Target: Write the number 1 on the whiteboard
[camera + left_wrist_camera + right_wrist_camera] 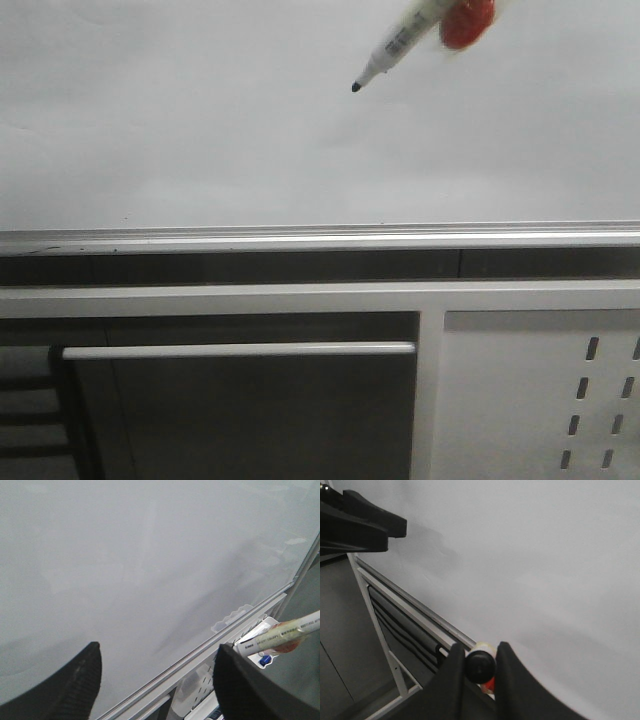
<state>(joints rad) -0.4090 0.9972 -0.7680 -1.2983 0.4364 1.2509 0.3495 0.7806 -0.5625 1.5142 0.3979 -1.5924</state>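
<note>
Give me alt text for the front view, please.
A marker reaches in from the upper right, its black tip pointing down-left in front of a blank whiteboard; no stroke shows. Below are the board's silver rail and a white perforated panel.

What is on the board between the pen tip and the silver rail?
Nothing. In the front view, the whiteboard is bare from the marker tip down to the rail; no stroke is drawn.
</note>
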